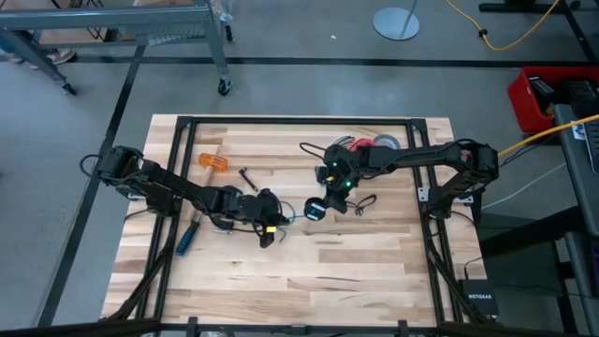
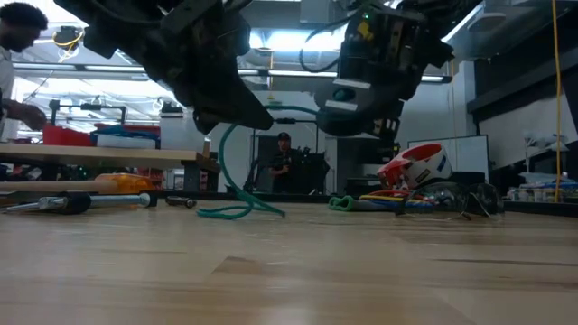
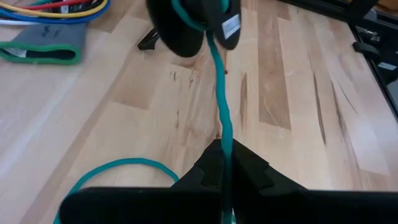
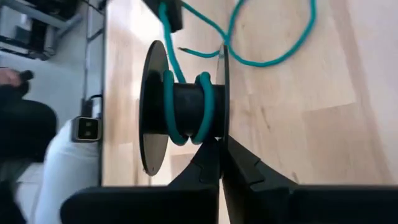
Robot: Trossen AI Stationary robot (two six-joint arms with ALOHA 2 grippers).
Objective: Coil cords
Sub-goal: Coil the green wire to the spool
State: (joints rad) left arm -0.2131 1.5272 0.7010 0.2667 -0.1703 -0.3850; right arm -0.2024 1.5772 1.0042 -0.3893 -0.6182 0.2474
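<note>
A dark teal-green cord (image 3: 219,93) runs from my left gripper (image 3: 225,177) to a black spool (image 4: 186,112), where it is wound about twice around the hub. My left gripper (image 1: 271,227), at the table's middle, is shut on the cord. My right gripper (image 1: 328,195), just to its right, is shut on the spool (image 1: 315,209), held above the table. The cord's slack part hangs behind my left gripper and lies in a loop on the wood (image 2: 237,212). A thin black cord (image 1: 363,201) lies on the table beside my right gripper. My left gripper pinches the teal cord (image 3: 224,146) between its two fingers, which lie along it. Ahead of the fingers the cord runs straight and taut to the spool; behind them it falls slack to the table. My right gripper pinches the rim of one spool flange (image 4: 221,134) between its two fingers. The spool is lifted clear of the table, its wound hub lying across the fingers.
An orange-handled tool (image 1: 212,162), a blue-handled screwdriver (image 1: 187,239) and a small black clamp (image 1: 248,178) lie left of centre. Tape rolls and coloured cables (image 1: 365,142) sit at the far edge. A yellow cable (image 1: 538,140) runs off the table's right side.
</note>
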